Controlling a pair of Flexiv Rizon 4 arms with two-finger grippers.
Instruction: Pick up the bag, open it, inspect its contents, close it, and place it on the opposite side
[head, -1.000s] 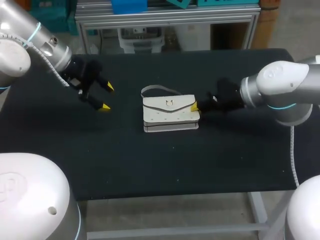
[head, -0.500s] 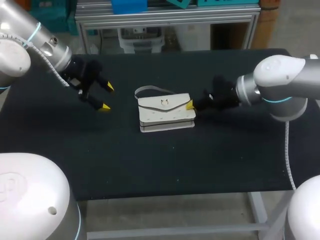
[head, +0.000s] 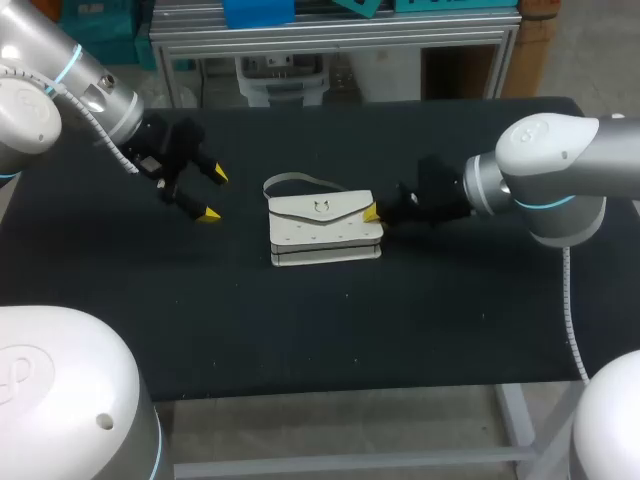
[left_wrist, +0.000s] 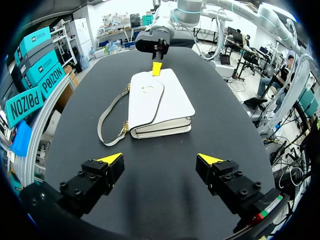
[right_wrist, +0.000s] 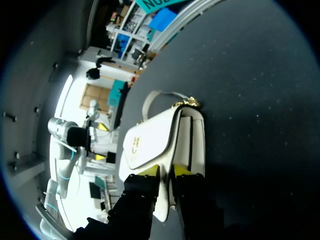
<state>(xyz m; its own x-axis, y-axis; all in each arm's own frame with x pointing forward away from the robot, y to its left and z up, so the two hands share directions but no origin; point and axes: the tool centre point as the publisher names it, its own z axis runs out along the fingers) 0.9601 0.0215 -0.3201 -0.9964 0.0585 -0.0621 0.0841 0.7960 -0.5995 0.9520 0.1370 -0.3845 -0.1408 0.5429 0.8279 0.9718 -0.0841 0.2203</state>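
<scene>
Right gripper (head: 372, 213), entering from the right side of the table (head: 300, 330): fingers clamped on the right end of the white bag (head: 325, 228). The right wrist view shows what the others hide, namely one yellow tip lying on the front panel just below the flap and the other against the bag's side panel, with the front panel's side edge pinched between them. The head view and the left wrist view show only the upper tip, resting on the front panel at the flap's edge.

Left gripper (head: 212, 194): fingers spread wide and holding nothing, poised above the cloth well apart from the bag's left end.

The bag lies flat near the table's middle, flap closed, with a small metal emblem (head: 322, 207) on the flap. Its strap (head: 290, 182) loops out on the cloth behind it.
</scene>
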